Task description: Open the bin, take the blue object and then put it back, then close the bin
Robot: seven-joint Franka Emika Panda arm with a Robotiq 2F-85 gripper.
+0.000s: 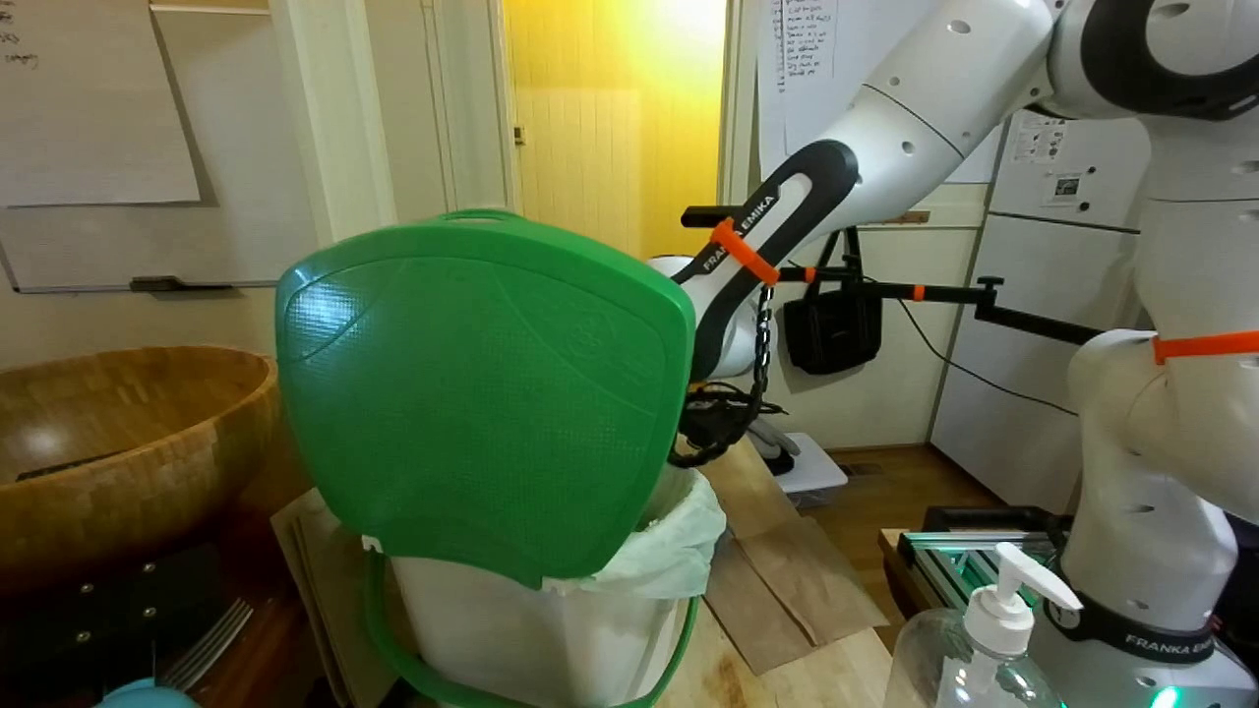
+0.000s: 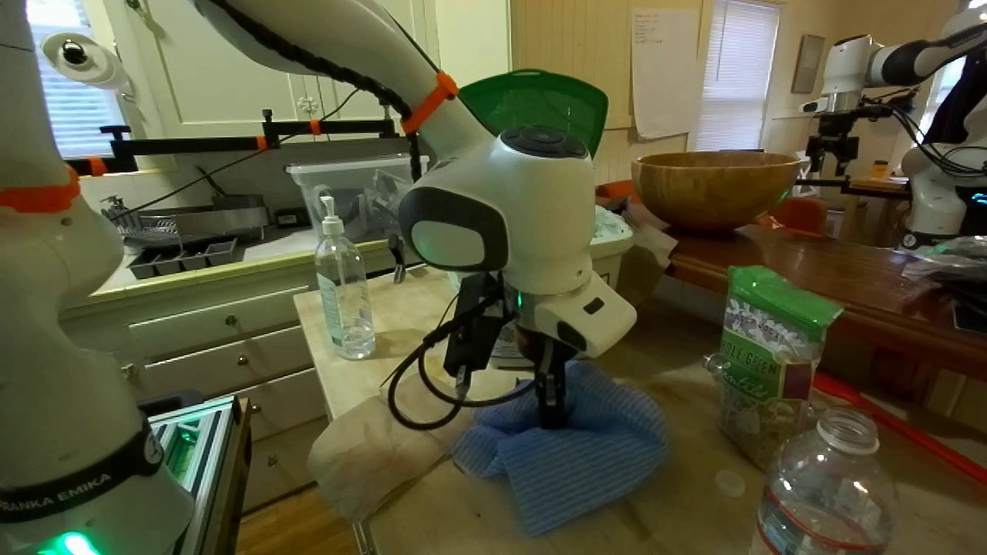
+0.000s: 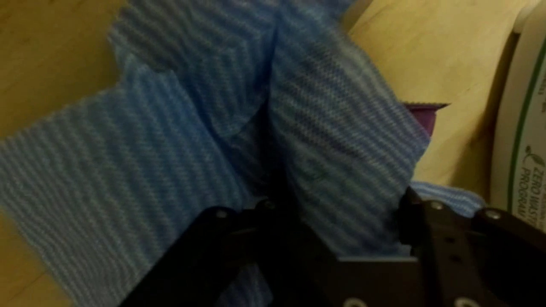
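The blue object is a soft, crumpled blue striped cloth (image 2: 586, 462) on the table in front of the bin; it fills much of the wrist view (image 3: 115, 179). My gripper (image 2: 550, 412) points down into it. In the wrist view my gripper's fingers (image 3: 341, 209) stand apart, open, with a raised fold of cloth between them. The whitish bin (image 1: 521, 629) has its green lid (image 1: 482, 393) raised in both exterior views, with the white liner (image 1: 679, 551) over its rim. In the wrist view its printed wall (image 3: 524, 140) stands at the right.
A brown paper bag (image 2: 378, 455) lies beside the cloth. A purple wrapper corner (image 3: 425, 117) sticks out from under it. A soap bottle (image 2: 345, 301), a green lentil bag (image 2: 771, 370) and a clear bottle (image 2: 825, 493) stand around. A wooden bowl (image 2: 713, 189) is behind.
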